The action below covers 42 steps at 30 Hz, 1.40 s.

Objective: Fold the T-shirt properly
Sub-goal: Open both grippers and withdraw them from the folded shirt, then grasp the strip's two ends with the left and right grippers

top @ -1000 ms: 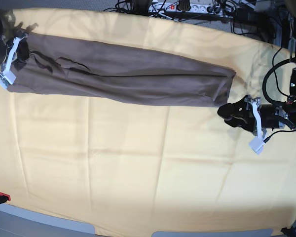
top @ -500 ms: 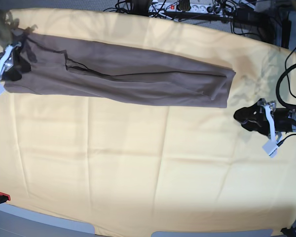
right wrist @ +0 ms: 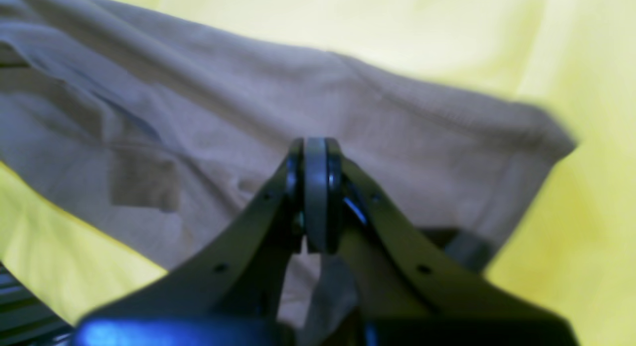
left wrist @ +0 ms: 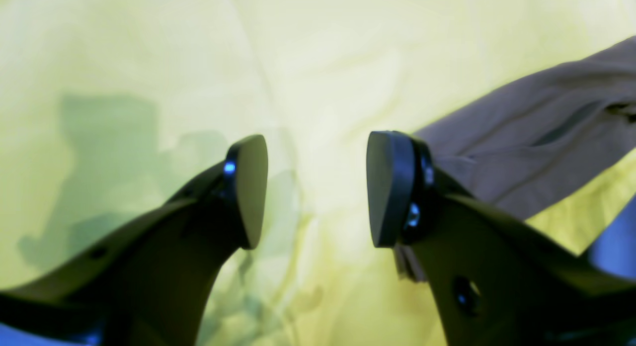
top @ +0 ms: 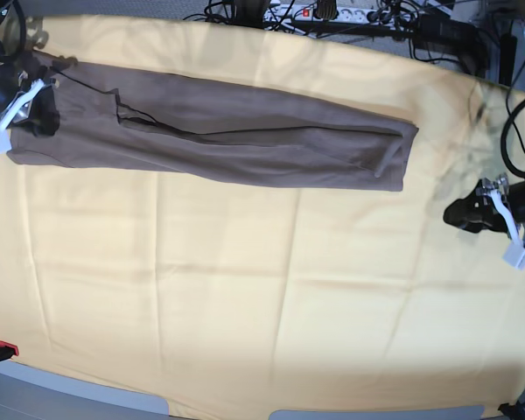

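Note:
The taupe T-shirt (top: pixel 245 131) lies folded into a long narrow strip across the far part of the yellow cloth, from far left to right of centre. My right gripper (top: pixel 42 112) is at the strip's left end. In the right wrist view it (right wrist: pixel 315 197) is shut and empty, hovering above the T-shirt. My left gripper (top: pixel 453 214) is open and empty on the right, apart from the strip's right end. In the left wrist view it (left wrist: pixel 318 187) hovers over bare cloth with the T-shirt (left wrist: pixel 546 127) at the upper right.
The pale yellow cloth (top: pixel 245 289) covers the whole table. A power strip and tangled cables (top: pixel 332 13) lie beyond the far edge. A small red object (top: pixel 4 350) sits at the near left corner. The table's grey front edge (top: pixel 79 394) shows at the bottom.
My left gripper has moved right, away from the T-shirt's right end. My right gripper has moved without the left end, which stays lying on the table.

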Each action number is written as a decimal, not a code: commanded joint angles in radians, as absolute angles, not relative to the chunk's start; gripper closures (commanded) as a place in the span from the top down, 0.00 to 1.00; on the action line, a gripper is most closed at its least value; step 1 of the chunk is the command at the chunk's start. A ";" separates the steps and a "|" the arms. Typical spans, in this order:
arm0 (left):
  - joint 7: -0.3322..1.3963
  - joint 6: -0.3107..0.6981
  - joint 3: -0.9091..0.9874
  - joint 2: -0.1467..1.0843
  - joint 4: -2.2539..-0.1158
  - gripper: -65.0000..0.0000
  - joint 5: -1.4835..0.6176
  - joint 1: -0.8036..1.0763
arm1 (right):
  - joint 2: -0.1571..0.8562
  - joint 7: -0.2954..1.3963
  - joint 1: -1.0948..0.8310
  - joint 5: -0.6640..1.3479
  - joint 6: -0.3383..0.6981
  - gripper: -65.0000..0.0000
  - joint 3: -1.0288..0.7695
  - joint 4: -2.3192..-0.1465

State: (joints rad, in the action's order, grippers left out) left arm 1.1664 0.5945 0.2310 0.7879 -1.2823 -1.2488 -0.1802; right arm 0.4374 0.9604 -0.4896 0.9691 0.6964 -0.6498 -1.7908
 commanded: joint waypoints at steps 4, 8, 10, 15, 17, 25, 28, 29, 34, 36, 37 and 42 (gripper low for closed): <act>1.151 0.598 0.308 0.776 -1.293 0.52 -1.264 -0.111 | 0.429 0.933 -0.487 0.985 0.698 0.00 -0.636 -1.716; 1.152 0.598 0.316 0.734 -1.293 0.52 -1.264 -0.070 | 0.430 0.870 -0.469 0.861 0.698 0.00 -0.575 -1.642; 1.152 0.598 0.316 0.717 -1.293 0.52 -1.268 -0.052 | 0.430 0.844 -0.465 0.813 0.698 0.00 -0.553 -1.634; 1.168 0.599 0.316 0.681 -1.294 0.52 -1.296 0.016 | 0.430 0.843 -0.465 0.811 0.698 0.00 -0.536 -1.634; 1.175 0.599 0.316 0.675 -1.294 0.52 -1.304 0.033 | 0.430 0.843 -0.465 0.812 0.698 0.00 -0.536 -1.639; 1.192 0.606 0.278 0.659 -1.294 0.52 -1.341 0.042 | 0.430 0.841 -0.465 0.815 0.698 0.00 -0.536 -1.644; 1.200 0.610 0.226 0.659 -1.294 0.52 -1.354 0.041 | 0.430 0.841 -0.464 0.815 0.698 0.00 -0.536 -1.644; 1.200 0.609 0.208 0.659 -1.294 0.52 -1.362 0.041 | 0.430 0.841 -0.465 0.814 0.698 0.00 -0.536 -1.644; 1.200 0.620 0.162 0.627 -1.294 0.52 -1.374 0.038 | 0.430 0.841 -0.463 0.814 0.698 0.00 -0.536 -1.644; 1.197 0.629 0.162 0.602 -1.294 0.52 -1.374 0.038 | 0.430 0.841 -0.463 0.814 0.698 0.00 -0.536 -1.644; 1.194 0.628 0.162 0.590 -1.294 0.52 -1.373 0.038 | 0.430 0.841 -0.463 0.814 0.698 0.00 -0.536 -1.644; 1.173 0.628 0.162 0.552 -1.294 0.22 -1.346 0.035 | 0.430 0.842 -0.463 0.814 0.698 0.00 -0.536 -1.644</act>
State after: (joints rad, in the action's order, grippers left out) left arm 1.1538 0.6403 0.1650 0.5526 -1.2938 -1.3533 0.0357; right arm 0.4152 0.8371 -0.4644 0.8223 0.7006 -0.5343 -1.6333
